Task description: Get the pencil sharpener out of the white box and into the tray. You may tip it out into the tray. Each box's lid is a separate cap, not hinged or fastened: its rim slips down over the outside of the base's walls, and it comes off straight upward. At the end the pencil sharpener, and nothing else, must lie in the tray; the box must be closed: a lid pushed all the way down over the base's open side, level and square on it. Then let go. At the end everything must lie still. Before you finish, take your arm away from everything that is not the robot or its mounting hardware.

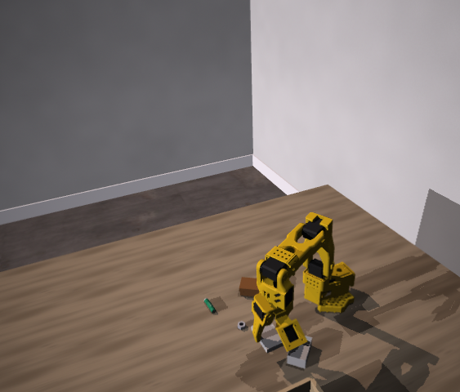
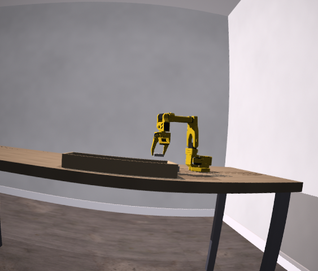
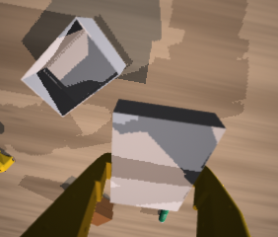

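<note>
My gripper (image 1: 274, 342) (image 2: 158, 154) (image 3: 154, 167) is shut on the white box's lid (image 1: 270, 341) (image 3: 146, 148), which hangs above the table between the two jaws. The lid's flat outer face shows in the wrist view. The white box base (image 1: 296, 359) (image 3: 104, 45) stands on the table with its open side up, at the upper left in the wrist view. I make out no sharpener inside it, though parts are in dark shadow. The long brown tray (image 2: 118, 167) stands near the table's edge. Its inside is hidden, and I cannot see the pencil sharpener.
An orange-brown block (image 1: 247, 287) (image 3: 102, 217) lies beyond the gripper. A green cylinder (image 1: 209, 305) (image 3: 163, 215) and a small grey nut-like ring (image 1: 241, 325) lie left of it in the top view. The arm's yellow base (image 1: 334, 301) (image 2: 199, 164) stands behind.
</note>
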